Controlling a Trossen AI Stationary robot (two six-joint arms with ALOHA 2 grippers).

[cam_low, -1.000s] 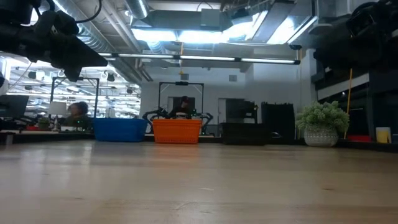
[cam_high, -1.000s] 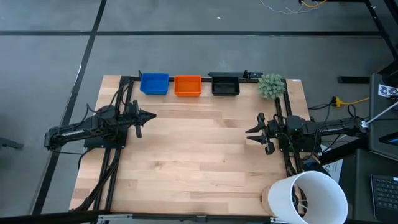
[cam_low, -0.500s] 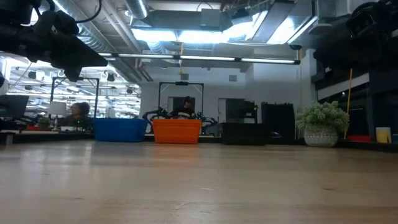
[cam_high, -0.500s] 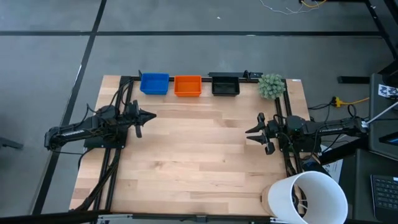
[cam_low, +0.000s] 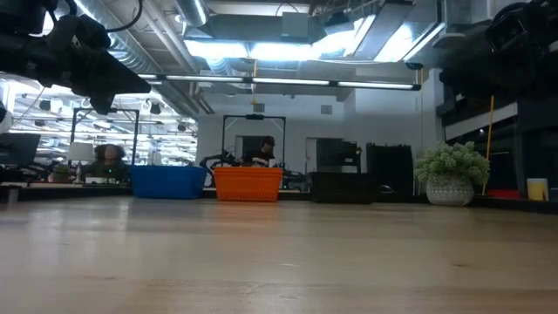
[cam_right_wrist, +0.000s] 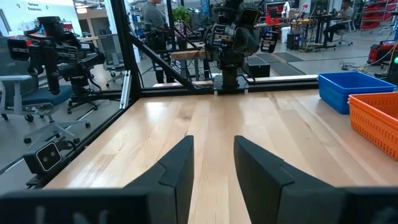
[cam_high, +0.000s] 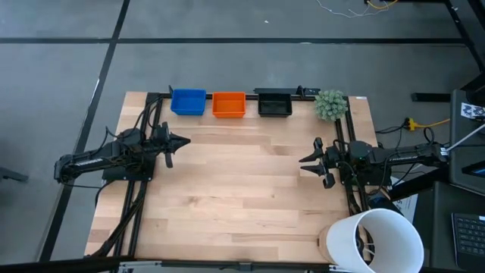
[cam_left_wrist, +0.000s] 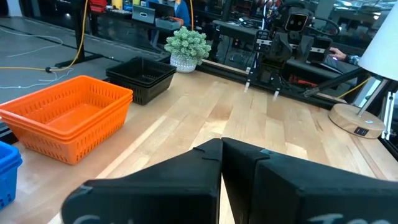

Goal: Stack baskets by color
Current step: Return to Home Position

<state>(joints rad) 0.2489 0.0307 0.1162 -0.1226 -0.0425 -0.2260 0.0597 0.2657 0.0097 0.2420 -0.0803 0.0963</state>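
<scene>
We see the baskets in a row along the table's [cam_high: 242,197] far edge, at about 12 o'clock in the high view; the blue stack [cam_high: 188,101] sits toward 11 o'clock, the orange stack [cam_high: 228,105] is just beside it in the middle, and the black stack [cam_high: 274,103] lies toward 1 o'clock, with small gaps between them; in the left wrist view the orange one shows nested rims, though we cannot count the layers. The left gripper [cam_high: 184,140] hangs over the 9 o'clock side, pointing toward 3 o'clock, its fingers [cam_left_wrist: 186,180] pressed together on nothing; the right gripper [cam_high: 305,161] hangs over the 3 o'clock side, pointing toward 9 o'clock, its fingers [cam_right_wrist: 177,168] parted and empty. A green plant [cam_high: 330,104] stands at 1 o'clock beside the black stack; a white lamp [cam_high: 383,239] stands at the 5 o'clock corner.
</scene>
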